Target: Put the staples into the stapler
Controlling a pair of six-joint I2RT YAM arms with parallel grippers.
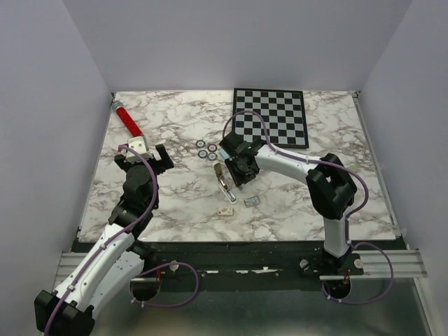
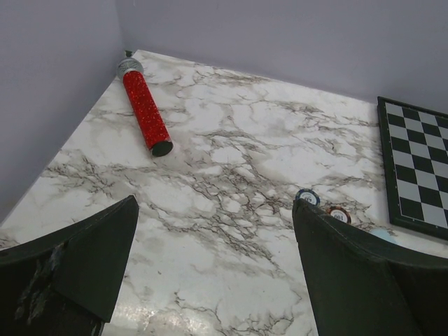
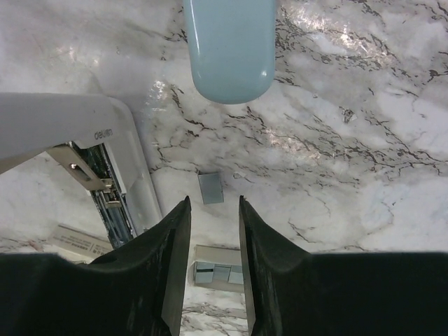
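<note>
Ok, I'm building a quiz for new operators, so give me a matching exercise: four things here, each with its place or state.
Things:
1. red tube
2. chessboard
3. stapler
4. left gripper

Places or states:
A. lying hinged open
B. far left corner
C. jaws wide, holding nothing
D. far edge, right of centre

Pairs: 1-B, 2-D, 3-A, 4-C

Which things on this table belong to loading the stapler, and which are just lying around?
For the job: stapler, staples.
Lying about: red glitter tube, checkerboard, small round chips, small cream box.
</note>
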